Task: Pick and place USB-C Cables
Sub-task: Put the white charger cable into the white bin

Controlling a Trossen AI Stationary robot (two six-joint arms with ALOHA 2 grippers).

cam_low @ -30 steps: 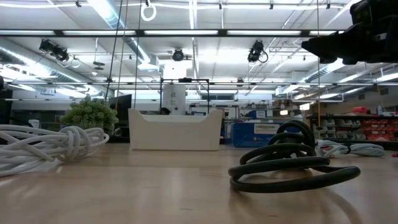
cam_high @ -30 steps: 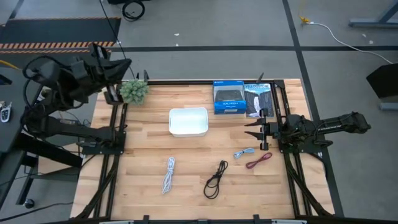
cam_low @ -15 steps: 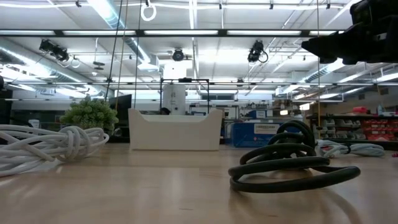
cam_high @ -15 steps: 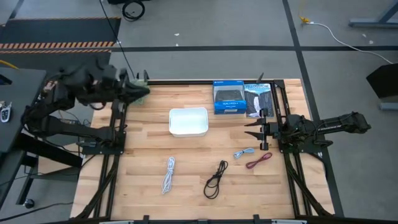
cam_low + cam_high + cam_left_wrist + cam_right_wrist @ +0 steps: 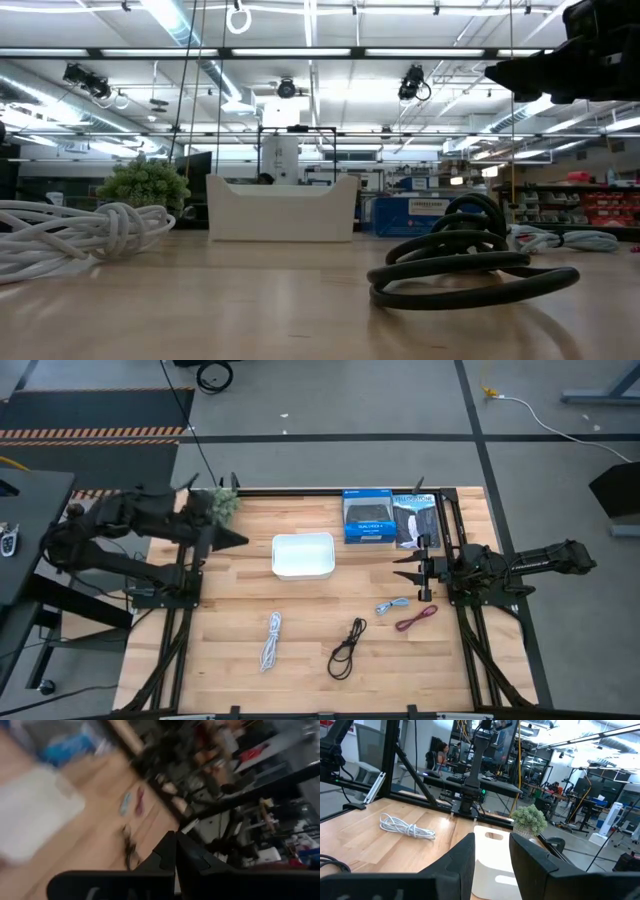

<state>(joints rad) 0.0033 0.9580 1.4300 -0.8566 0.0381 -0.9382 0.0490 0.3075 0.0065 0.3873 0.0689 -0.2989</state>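
A white rectangular bin sits on the wooden bench, toward the far edge and a little left of the middle; from the low view it shows as a white tub with a handle notch in its upper rim. A small green artificial plant stands at the far left corner of the bench. Along the far edge toward the right corner lie two items side by side: a blue box and, just beside it on the side nearer the right edge, a flat Yellowstone book. Beyond the bench the room shows ceiling lights, shelving and workstations.
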